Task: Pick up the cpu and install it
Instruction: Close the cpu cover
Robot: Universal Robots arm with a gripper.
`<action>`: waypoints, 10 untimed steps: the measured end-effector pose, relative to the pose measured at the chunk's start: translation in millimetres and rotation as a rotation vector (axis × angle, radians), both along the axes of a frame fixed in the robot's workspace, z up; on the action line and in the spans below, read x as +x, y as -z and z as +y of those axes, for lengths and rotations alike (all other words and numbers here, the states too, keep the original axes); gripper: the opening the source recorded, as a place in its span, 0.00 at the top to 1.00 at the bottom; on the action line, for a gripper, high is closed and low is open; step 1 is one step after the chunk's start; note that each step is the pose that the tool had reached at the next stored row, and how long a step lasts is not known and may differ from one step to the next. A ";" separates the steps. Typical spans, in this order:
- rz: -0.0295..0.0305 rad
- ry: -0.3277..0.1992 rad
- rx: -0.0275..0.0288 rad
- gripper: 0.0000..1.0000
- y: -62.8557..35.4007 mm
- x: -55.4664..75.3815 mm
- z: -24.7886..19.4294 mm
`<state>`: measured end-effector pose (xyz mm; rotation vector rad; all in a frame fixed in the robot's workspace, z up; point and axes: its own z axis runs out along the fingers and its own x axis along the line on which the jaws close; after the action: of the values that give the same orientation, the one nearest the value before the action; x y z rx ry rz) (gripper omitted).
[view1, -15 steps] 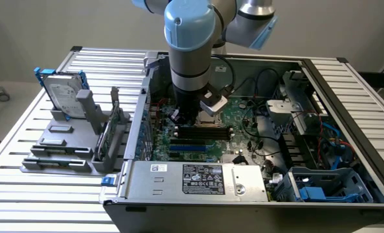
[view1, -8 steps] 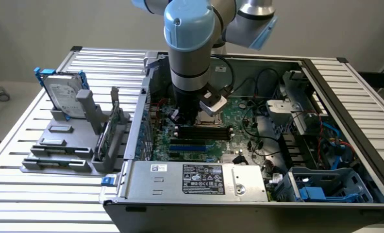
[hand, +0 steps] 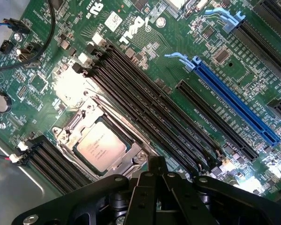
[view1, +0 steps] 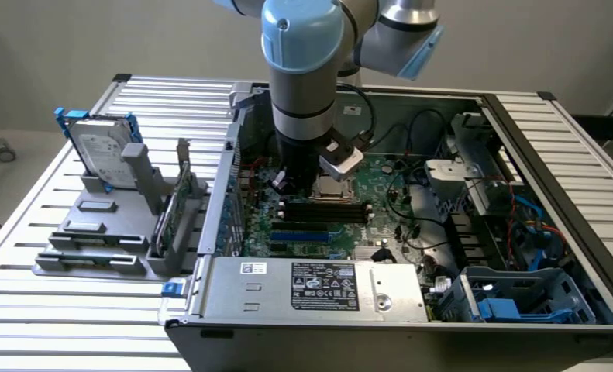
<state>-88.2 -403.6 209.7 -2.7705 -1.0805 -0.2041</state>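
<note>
We see the silvery-grey square cpu (hand: 101,149) seated in its metal socket frame (hand: 131,157) on the green motherboard (hand: 145,47); the black claw (hand: 158,171) hovers beside it, fingers pressed together, empty.

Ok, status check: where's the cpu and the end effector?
End effector low inside the case, over the motherboard. Cpu seated in its socket. Nothing lying on it.
</note>
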 end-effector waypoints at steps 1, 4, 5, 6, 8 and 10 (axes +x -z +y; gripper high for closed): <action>-0.0002 0.000 -0.0031 0.89 -0.3 0.0 0.0; 0.0000 0.000 -0.0135 0.89 -1.0 0.0 -0.1; 0.0000 0.000 -0.0157 0.89 -1.1 0.0 -0.1; 0.0001 0.000 -0.0171 0.89 -1.8 0.0 -0.1; 0.0001 0.000 -0.0180 0.89 -4.9 0.1 0.0; 0.0000 0.000 -0.0181 0.89 -10.4 0.1 0.0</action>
<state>-88.0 -403.5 220.1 -2.7864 -1.0875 -0.1953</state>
